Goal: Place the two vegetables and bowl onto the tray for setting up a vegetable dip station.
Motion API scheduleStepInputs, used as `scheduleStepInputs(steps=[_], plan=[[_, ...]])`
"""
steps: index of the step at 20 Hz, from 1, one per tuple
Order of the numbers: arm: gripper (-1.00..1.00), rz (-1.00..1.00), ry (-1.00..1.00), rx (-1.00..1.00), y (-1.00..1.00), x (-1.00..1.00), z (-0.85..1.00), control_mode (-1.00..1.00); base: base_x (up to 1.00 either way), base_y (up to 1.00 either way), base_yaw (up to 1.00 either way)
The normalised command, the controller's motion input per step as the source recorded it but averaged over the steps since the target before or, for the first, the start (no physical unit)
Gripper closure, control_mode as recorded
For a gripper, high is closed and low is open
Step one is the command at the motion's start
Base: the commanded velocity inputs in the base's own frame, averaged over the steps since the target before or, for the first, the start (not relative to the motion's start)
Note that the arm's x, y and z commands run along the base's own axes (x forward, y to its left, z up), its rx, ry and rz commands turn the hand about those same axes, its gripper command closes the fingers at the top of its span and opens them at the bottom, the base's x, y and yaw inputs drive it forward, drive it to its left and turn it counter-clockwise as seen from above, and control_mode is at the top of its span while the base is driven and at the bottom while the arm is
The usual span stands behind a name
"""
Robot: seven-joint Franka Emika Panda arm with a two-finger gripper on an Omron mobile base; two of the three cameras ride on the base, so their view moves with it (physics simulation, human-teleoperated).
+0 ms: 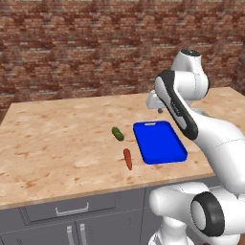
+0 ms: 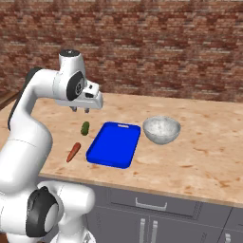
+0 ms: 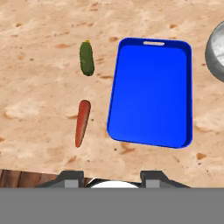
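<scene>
My end effector (image 2: 80,110) hung high above the tabletop (image 1: 57,139) grasping nothing, its fingers parted with only air between them, while the cucumber (image 3: 86,57) and carrot (image 3: 82,121) lay just left of the blue tray (image 3: 151,94), which carried none of the 3 items, and the bowl (image 2: 162,129) sat on its far side. To pick 1 vegetable cleanly, I judged I should descend straight over its middle, fingers straddling its narrow width.

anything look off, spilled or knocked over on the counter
Nothing stands out. The tray lies flat and bare, the bowl sits upright beside it, and the cucumber and carrot lie whole on the counter on the tray's other side. No spill or damage shows.
</scene>
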Motion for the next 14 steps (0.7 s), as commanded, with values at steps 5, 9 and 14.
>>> scheduleStepInputs(steps=[5,9,14], plan=[[-1.0,0.0,0.01,0.0,-0.04,0.04,-0.02,-1.0,0.0,0.0,0.0],[-1.0,0.0,0.14,-0.04,-0.17,0.15,-0.02,-1.0,0.0,0.0,0.0],[-1.0,0.02,0.21,-0.12,-0.26,0.19,-0.06,-1.0,0.0,0.0,0.0]])
